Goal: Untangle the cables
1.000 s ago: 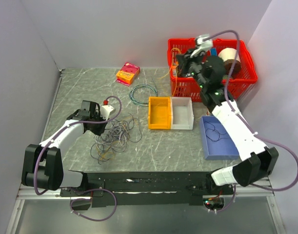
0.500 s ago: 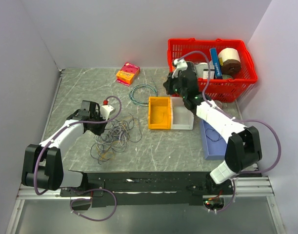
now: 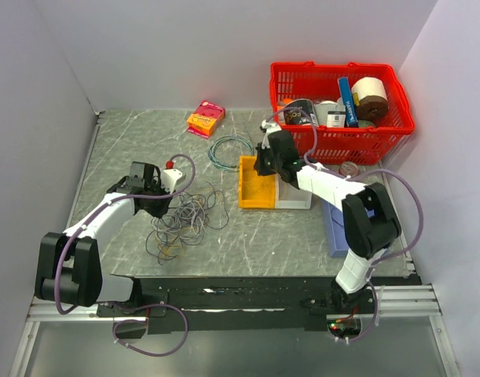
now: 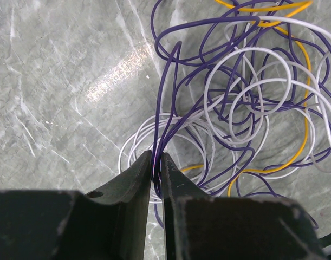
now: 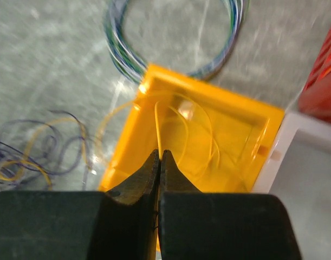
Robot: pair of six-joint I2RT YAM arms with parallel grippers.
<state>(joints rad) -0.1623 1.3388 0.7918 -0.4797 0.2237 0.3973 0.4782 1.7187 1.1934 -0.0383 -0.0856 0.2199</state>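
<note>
Your left gripper [image 4: 157, 160] clenched purple strands of the cables [image 3: 179, 220], which lay heaped on the table [image 3: 122, 141] just beyond it. Your right gripper [image 5: 158, 156] was closed tight on a yellow strand [image 5: 157, 122] over the yellow bin [image 5: 246, 116].

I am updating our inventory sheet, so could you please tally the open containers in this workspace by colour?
Yellow bin: 1
White bin: 1
Blue tray: 1
Red basket: 1
Total: 4
</note>
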